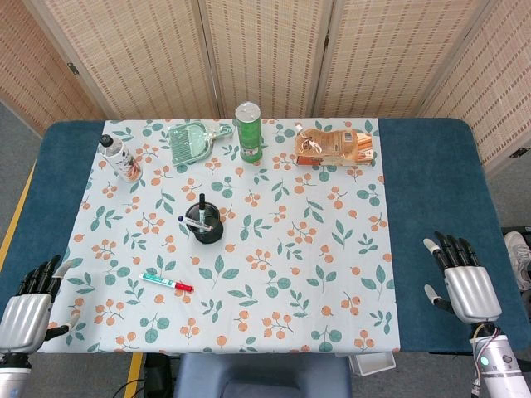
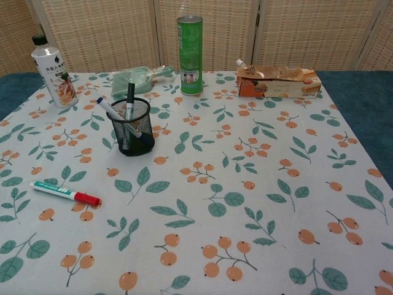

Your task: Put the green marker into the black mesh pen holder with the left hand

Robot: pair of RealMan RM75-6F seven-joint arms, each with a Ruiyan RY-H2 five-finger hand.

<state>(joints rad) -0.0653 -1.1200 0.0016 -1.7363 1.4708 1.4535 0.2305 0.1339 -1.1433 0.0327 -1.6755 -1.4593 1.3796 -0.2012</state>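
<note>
The green marker (image 1: 166,282) (image 2: 64,192) has a green-and-white body and a red cap. It lies flat on the floral tablecloth at the front left. The black mesh pen holder (image 1: 203,223) (image 2: 130,126) stands upright behind it, with two pens inside. My left hand (image 1: 27,308) hovers over the table's front left corner, fingers apart, holding nothing, well left of the marker. My right hand (image 1: 460,278) hovers over the blue cloth at the front right, fingers spread and empty. Neither hand shows in the chest view.
At the back stand a white bottle (image 1: 119,157) (image 2: 54,71), a green dustpan (image 1: 194,139) (image 2: 136,78), a tall green can (image 1: 248,131) (image 2: 190,55) and an orange snack box (image 1: 333,148) (image 2: 277,82). A folding screen (image 1: 265,50) closes the far side.
</note>
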